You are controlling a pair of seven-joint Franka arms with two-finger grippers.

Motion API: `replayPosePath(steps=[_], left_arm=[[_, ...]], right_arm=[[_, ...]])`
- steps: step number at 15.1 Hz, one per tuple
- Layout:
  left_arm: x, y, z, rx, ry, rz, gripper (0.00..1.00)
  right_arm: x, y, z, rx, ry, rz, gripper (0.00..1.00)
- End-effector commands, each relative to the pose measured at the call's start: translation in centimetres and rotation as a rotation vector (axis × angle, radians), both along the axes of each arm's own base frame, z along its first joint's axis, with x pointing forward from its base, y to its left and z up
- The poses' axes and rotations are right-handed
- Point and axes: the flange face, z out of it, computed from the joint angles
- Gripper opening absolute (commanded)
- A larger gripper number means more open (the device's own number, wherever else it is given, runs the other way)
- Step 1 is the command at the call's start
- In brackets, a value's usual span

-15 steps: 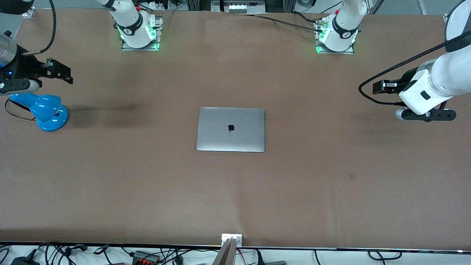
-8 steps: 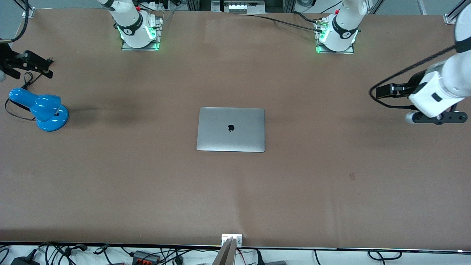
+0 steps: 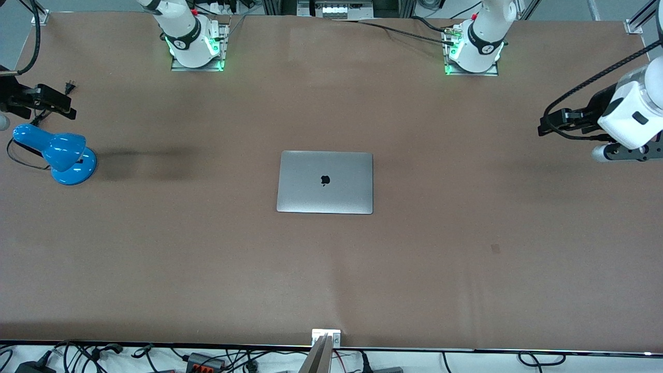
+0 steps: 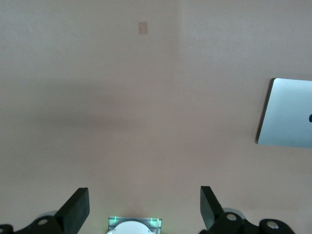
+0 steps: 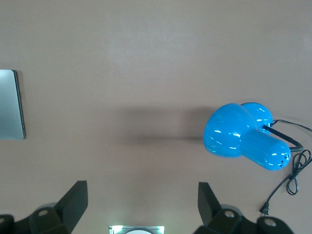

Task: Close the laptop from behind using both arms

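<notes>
The laptop lies shut and flat in the middle of the table, silver lid up with the black apple logo showing. It also shows in the left wrist view and, as an edge, in the right wrist view. My left gripper hangs over bare table at the left arm's end, well apart from the laptop. Its fingers are wide open and empty in the left wrist view. My right gripper hangs over the right arm's end, above the lamp area, open and empty.
A blue desk lamp with a black cord stands at the right arm's end of the table, also seen in the right wrist view. The two arm bases stand along the table's edge farthest from the front camera.
Both grippers have drawn outward toward their own ends of the table, away from the laptop. The laptop and lamp have not moved.
</notes>
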Motion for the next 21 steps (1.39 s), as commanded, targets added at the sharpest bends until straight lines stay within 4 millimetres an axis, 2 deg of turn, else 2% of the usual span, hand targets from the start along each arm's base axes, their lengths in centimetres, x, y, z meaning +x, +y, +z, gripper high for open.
replayPosePath(steps=[1,3,5,7,9,11,14,18,21], left_arm=[[-2.9,1.4,-0.5,-0.003,-0.065,-0.052,1.0],[-2.0,4.0,-0.4,-0.022,-0.101,-0.077,1.0],[-1.8,4.0,-0.3,-0.021,-0.11,-0.073,1.0],[-1.8,3.5,-0.1,-0.016,-0.11,-0.049,1.0],[-1.9,2.9,0.0,-0.013,-0.106,-0.032,1.0],[-2.0,1.8,0.4,-0.012,-0.107,-0.045,1.0],[-2.3,1.4,0.5,-0.011,-0.085,-0.037,1.0],[-2.1,0.6,1.3,-0.011,-0.096,-0.053,1.0],[-2.3,1.1,0.9,-0.011,-0.072,-0.046,1.0]], right_arm=[[0.1,-0.4,0.5,0.011,-0.006,-0.041,1.0],[0.5,-0.9,-0.1,0.056,-0.022,-0.082,1.0],[1.3,-0.7,-0.8,0.049,-0.095,-0.082,1.0],[1.8,-0.4,-1.2,0.045,-0.135,-0.075,1.0],[1.2,0.3,-0.8,0.042,-0.107,-0.06,1.0],[1.1,-0.2,-0.8,0.057,-0.088,-0.06,1.0],[1.0,0.1,0.4,0.044,-0.101,-0.062,1.0],[0.6,0.2,0.3,0.047,-0.086,-0.064,1.0],[0.7,0.3,0.3,0.048,-0.087,-0.063,1.0]])
